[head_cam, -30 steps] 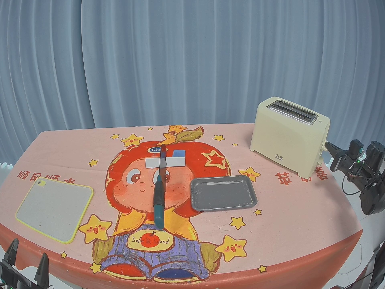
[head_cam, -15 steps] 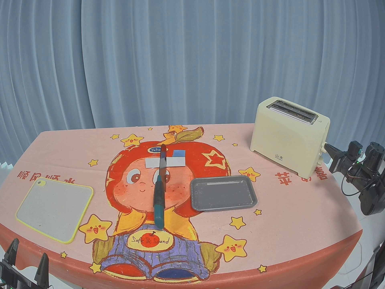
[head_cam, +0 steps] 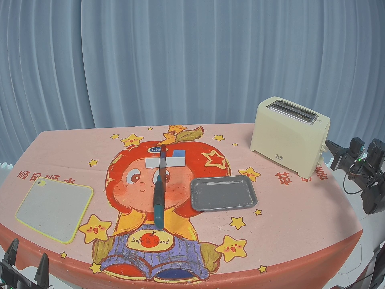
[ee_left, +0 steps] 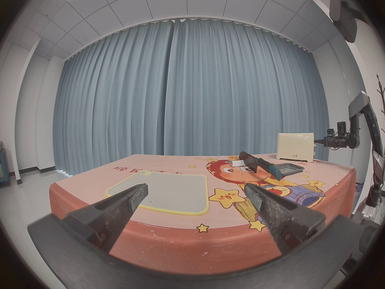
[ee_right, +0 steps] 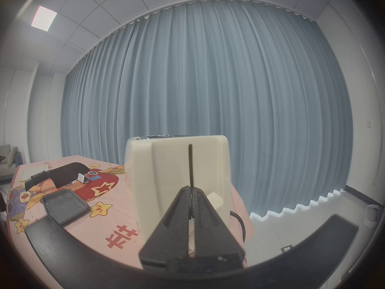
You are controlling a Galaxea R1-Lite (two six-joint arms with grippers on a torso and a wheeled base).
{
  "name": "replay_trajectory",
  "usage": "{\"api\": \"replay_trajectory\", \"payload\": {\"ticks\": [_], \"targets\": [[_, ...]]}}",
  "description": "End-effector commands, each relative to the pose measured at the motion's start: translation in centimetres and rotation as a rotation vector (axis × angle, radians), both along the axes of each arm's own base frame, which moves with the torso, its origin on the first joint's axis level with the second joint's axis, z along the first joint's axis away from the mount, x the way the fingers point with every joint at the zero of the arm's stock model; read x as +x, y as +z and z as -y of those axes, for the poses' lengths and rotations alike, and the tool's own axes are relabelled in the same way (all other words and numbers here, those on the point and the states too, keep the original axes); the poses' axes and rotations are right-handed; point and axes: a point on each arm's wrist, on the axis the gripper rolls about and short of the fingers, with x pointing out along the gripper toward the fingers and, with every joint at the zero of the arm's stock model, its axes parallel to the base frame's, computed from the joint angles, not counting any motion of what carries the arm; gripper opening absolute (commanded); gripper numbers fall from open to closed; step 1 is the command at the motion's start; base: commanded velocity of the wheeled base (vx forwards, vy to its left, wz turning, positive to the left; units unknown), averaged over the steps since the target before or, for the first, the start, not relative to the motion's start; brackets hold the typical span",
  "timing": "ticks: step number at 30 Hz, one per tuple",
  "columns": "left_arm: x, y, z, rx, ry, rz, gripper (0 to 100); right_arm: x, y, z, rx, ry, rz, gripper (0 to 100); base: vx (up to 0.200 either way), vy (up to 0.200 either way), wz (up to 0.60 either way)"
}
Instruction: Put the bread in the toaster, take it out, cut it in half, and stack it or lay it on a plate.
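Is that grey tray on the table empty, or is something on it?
Empty. The tray shows only its bare grey bottom in the head view.

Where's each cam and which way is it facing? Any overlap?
Head view: high, looking forward and down over the pink cartoon-print tablecloth; left tool at the near-left edge, right tool beside the cream two-slot toaster.
Left wrist view: low off the near-left table edge, facing across the yellow-rimmed white cutting board; its open tool frames the shot.
Right wrist view: off the table's right end, facing the toaster's end face; its shut tool points at the lever slot.
Shared: all three show the toaster and the grey rectangular metal tray.
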Motion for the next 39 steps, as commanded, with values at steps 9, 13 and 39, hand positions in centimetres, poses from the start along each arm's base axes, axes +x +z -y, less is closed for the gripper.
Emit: {"api": "replay_trajectory", "payload": {"ticks": [9,13,39], "targets": [[0.0,-0.5,0.0,0.000,0.001,-0.001,100,-1.1,1.7,-0.5,-0.007,0.008,0.055,0,0.000,0.000,0.00],[0.0,-0.5,0.0,0.000,0.001,-0.001,100,-1.7,2.3,-1.2,-0.009,0.030,0.069,0,0.000,0.000,0.00],[0.0,-0.5,0.0,0.000,0.001,-0.001,100,-6.5,3.8,-2.0,0.021,0.048,0.083,0,0.000,0.000,0.00]]}}
